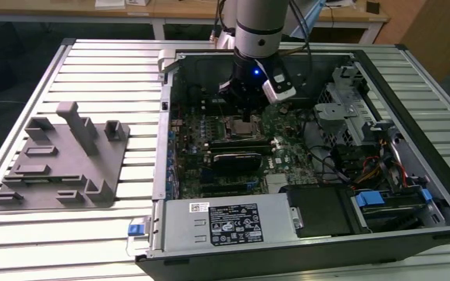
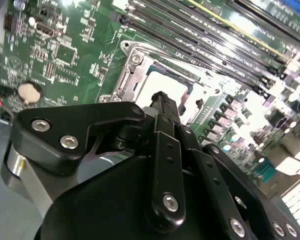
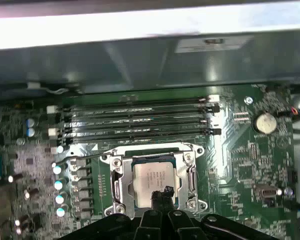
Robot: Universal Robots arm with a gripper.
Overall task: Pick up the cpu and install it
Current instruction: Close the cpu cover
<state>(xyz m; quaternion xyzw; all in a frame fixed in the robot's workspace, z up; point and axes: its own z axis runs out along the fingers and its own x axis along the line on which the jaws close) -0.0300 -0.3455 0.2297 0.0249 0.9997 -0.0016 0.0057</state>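
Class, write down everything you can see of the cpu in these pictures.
The cpu is a flat square chip with a shiny silver metal top that carries faint print. It lies level inside the metal-framed socket on the green motherboard, beside the row of memory slots. The end effector hangs over one edge, hiding part of it; whether they touch cannot be told.

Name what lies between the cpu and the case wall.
In the first wrist view, the socket frame's rim and memory slots separate cpu from case wall.
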